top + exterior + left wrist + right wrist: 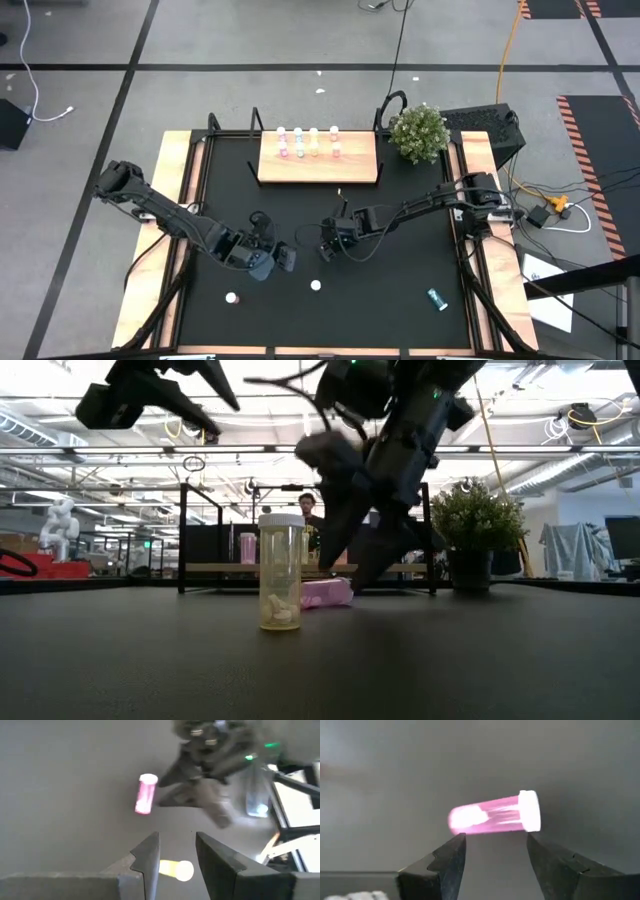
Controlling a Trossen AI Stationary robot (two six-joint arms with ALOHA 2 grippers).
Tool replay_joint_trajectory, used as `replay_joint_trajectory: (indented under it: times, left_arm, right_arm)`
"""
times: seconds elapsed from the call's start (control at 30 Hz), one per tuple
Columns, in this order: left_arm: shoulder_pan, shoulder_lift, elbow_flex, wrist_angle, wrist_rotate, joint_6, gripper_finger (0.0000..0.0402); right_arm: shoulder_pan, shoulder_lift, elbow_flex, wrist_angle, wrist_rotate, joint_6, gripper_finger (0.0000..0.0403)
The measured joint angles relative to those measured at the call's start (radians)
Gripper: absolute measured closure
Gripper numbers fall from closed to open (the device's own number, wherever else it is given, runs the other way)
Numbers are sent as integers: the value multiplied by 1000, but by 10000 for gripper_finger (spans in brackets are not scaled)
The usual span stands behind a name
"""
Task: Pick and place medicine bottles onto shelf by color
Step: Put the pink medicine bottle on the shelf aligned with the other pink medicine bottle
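A pink medicine bottle [495,815] is seen lying on its side mid-table, its long axis crosswise to the right gripper [495,851], whose released fingers are poised just short of it. The left gripper [176,857], partly parted and holding nothing, is stationed over an upright yellow bottle [281,571] nearer the front edge, farther from the pink one.

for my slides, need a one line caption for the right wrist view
Right gripper, fingers open, poised over a pink medicine bottle lying on its side on the black tabletop.

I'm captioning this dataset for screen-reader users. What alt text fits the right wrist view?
A pink medicine bottle with a white cap lies on its side on the black tabletop, just beyond the right gripper, whose two dark fingers stand open just short of it without touching it.
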Motion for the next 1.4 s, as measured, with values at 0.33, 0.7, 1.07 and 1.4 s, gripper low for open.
replay_joint_trajectory:
  times: [0.33,0.7,1.07,1.4]
  left_arm:
    - [7,0,0,45,1,62,275]
    - [30,0,0,51,22,108,275]
    - [38,-5,0,-41,100,397,275]
    - [45,-21,0,-141,194,585,275]
  right_arm:
    - [-34,41,0,23,59,-177,200]
    - [-64,42,-1,224,54,-723,200]
    - [-23,-13,-1,193,62,-724,200]
    - [110,24,-1,234,430,-825,200]
